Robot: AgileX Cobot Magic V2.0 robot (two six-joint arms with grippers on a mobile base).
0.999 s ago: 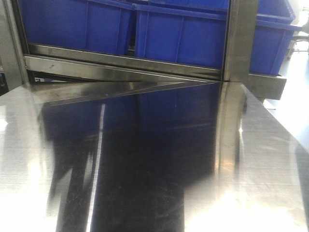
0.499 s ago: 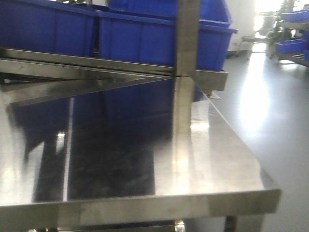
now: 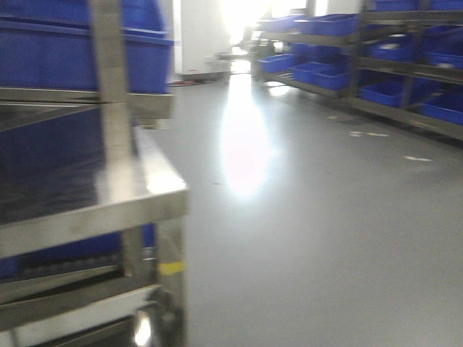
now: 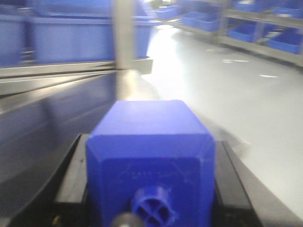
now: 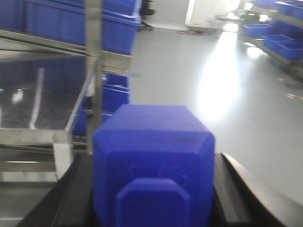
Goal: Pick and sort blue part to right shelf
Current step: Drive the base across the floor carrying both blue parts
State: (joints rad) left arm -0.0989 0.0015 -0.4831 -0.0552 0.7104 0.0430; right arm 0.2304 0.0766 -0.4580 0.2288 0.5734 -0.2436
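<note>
Left pincer (image 4: 151, 189): clamped on blue part (image 4: 151, 142), dark fingers (image 4: 71, 179) tight against both flanks, round ribbed knob (image 4: 154, 213) facing camera at bottom of frame. Held near right edge of steel bench (image 4: 47, 123), shiny top showing to left and behind, upright post (image 4: 124, 38) just beyond. Right pincer (image 5: 154, 189): likewise clamped, on second blue part (image 5: 154, 137), black fingers pressing each side, squarish cap (image 5: 154, 203) toward camera. Bench corner off to its left, grey floor (image 5: 227, 118) behind and to right; cannot tell whether over bench or past its edge. Front view: bench right corner at left of frame, blue bins (image 3: 137, 50) on upper tier behind post, more blue under the top, yellow mark (image 3: 171, 267) on leg. Across open floor, racks (image 3: 405, 108) along far right loaded with blue trays (image 3: 391, 92). Bright glare patch (image 3: 246, 144) on floor. All three views smeared by blur, fine detail on both parts unreadable.
</note>
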